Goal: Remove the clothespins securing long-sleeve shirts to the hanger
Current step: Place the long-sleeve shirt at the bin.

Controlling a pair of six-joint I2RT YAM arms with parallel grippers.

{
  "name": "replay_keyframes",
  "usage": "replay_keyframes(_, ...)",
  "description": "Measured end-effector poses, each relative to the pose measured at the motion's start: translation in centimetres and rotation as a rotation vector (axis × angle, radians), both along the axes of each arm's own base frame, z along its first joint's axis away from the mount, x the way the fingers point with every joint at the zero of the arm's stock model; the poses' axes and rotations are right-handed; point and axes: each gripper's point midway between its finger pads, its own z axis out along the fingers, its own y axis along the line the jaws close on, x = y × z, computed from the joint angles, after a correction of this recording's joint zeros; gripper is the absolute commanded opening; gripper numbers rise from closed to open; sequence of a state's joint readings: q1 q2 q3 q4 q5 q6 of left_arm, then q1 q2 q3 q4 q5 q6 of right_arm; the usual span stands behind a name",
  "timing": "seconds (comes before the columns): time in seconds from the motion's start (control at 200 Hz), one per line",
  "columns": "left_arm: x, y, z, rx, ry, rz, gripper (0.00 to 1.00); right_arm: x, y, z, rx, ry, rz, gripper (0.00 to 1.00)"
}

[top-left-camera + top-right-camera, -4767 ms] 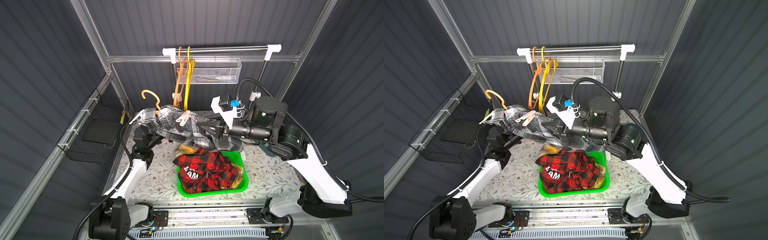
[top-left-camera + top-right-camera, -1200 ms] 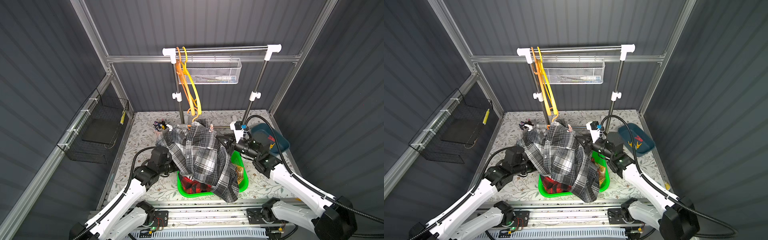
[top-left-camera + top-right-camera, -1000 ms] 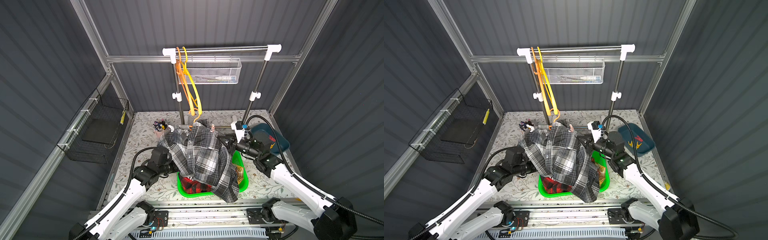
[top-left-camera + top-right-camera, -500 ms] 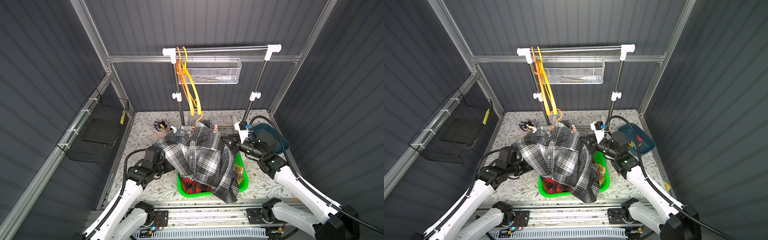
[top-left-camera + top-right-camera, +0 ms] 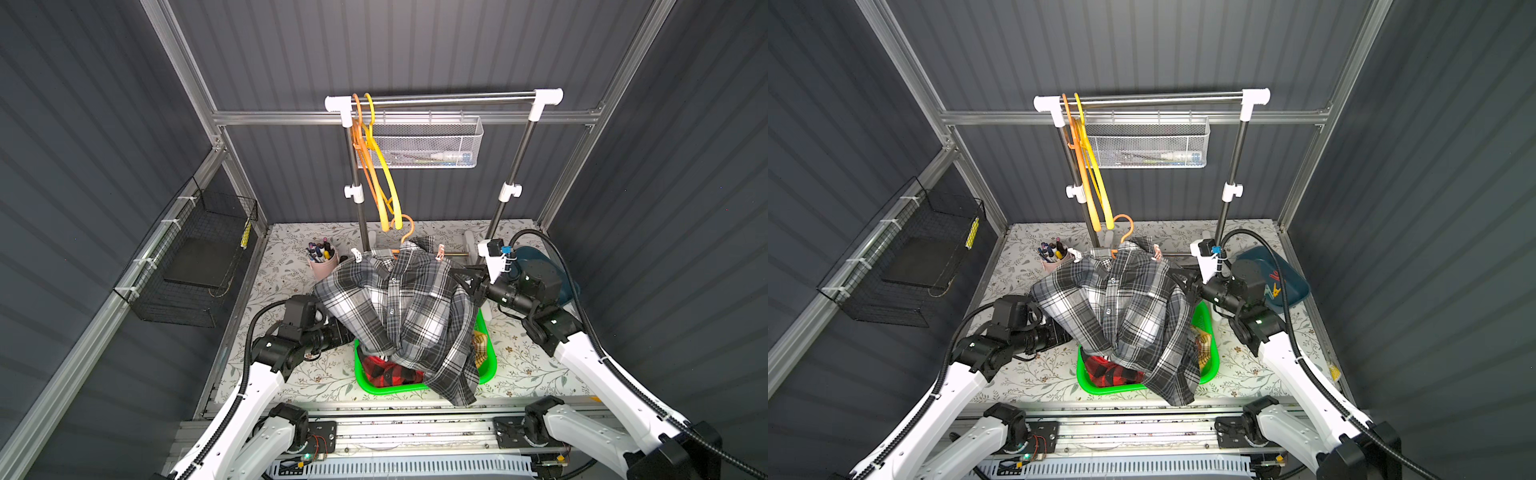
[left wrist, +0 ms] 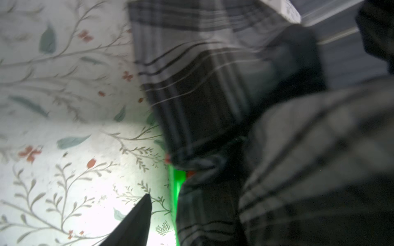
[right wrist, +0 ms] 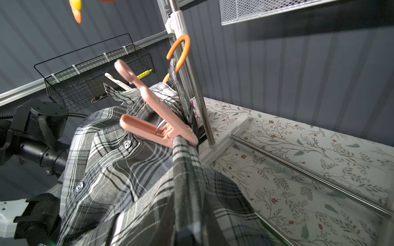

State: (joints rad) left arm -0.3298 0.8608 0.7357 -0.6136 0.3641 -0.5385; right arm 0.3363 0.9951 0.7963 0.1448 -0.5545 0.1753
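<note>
Here, the grey-black-white plaid button shirt (image 5: 399, 307) is draped on an orange plastic hanger (image 5: 409, 227), held up over the green plastic bin (image 5: 489, 370) at the near middle of the floral desk (image 5: 286, 286). The right gripper (image 5: 464, 282) is clamped on the shirt's left shoulder. A salmon-pink plastic clothespin (image 7: 153, 121) bites that shoulder near the collar; a pale plastic clothespin (image 5: 355, 254) sits on the right shoulder. The left gripper (image 5: 344, 331) reaches under the right sleeve; its jaws are apart
</note>
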Motion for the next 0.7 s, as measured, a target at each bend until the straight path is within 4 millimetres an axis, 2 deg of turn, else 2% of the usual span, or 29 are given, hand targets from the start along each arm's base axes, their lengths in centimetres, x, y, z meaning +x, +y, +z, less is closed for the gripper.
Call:
replay_keyframes(0.1, 0.5, -1.8, 3.0, -0.031, -0.048, -0.147, 0.81, 0.3, -0.8, 0.7, 0.005, -0.017, -0.029, 0.0)
replay_keyframes(0.15, 0.4, -2.6, 3.8, -0.045, -0.06, -0.222, 0.85, 0.4, -1.1, 1.0, 0.007, -0.024, -0.042, 0.0)
replay_keyframes(0.3, -0.8, -3.9, 3.6, -0.078, -0.023, -0.379, 0.99, 0.7, -1.5, 1.3, 0.006, -0.029, -0.064, 0.0)
replay_keyframes(0.365, -1.5, -4.2, 3.8, -0.096, -0.022, -0.417, 1.0, 0.7, -1.5, 1.1, 0.003, -0.021, -0.065, 0.0)
replay_keyframes(0.57, -2.5, -3.8, 5.6, -0.097, -0.114, -0.435, 1.0, 0.7, -1.6, 1.2, -0.001, -0.012, -0.067, 0.0)
replay_keyframes(0.7, -1.2, -1.9, 5.3, 0.034, -0.124, -0.327, 1.0, 0.7, -1.6, 1.3, 0.0, -0.013, -0.066, 0.0)
